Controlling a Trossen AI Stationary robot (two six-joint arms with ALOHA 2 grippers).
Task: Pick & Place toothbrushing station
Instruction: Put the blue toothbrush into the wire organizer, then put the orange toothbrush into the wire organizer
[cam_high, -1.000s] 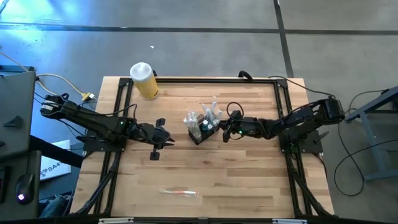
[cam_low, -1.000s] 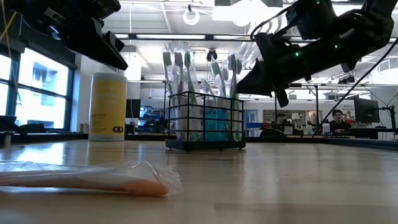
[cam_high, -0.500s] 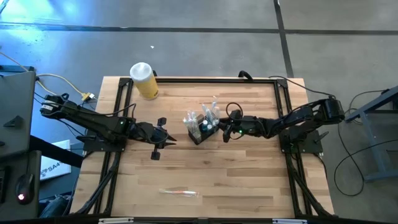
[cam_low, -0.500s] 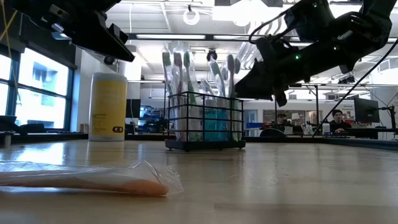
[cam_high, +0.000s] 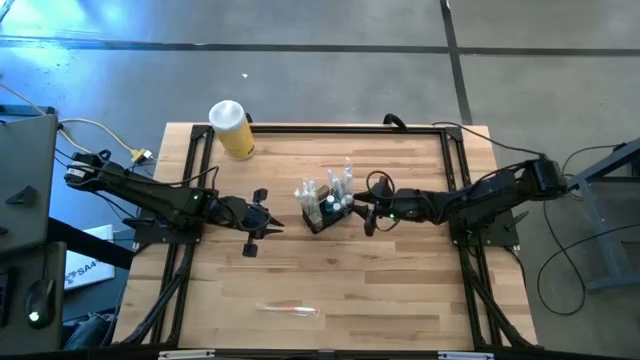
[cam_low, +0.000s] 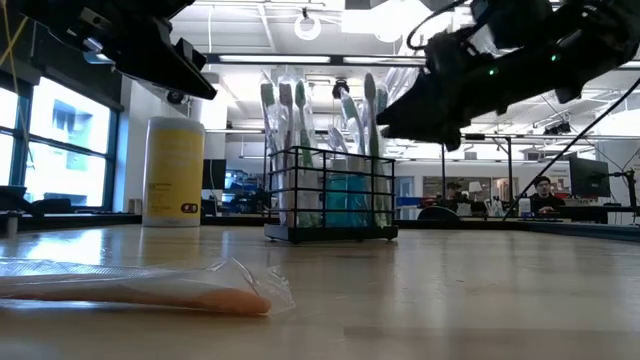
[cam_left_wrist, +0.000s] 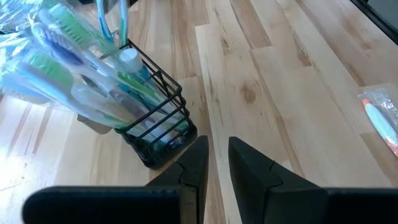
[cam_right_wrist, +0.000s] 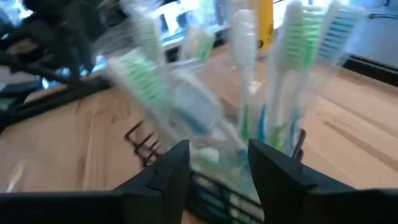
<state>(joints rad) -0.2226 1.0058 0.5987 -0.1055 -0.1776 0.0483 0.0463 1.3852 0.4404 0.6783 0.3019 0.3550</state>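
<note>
- Toothbrushing station (cam_high: 324, 208) sitting upright near the middle of the surface (cam_high: 400, 290), stuffed with wrapped toothbrushes (cam_low: 322, 110) sticking up and fanning out.
- Right pincer (cam_high: 368, 216) just beside it on the right-hand side, clearly the nearer one; station lies straight ahead of its fingertips, filling the right wrist view.
- Fingers on that pincer spread apart, nothing pinched between them, caddy wires showing in the gap.
- Left pincer (cam_high: 262, 222) further off on the other side, floating above the surface, fingers (cam_left_wrist: 252, 168) nearly pressed together with only a thin slit, holding nothing.
- Caddy's longer side running roughly diagonal in the overhead view, a short end turned toward the right pincer, as far as can be made out.
- Probably a move back out to the right then, away from the black wire and the floppy brush wrappers.
- Yellow jar (cam_high: 232, 130) and a stray wrapped toothbrush (cam_high: 287, 310) well apart from all this.
</note>
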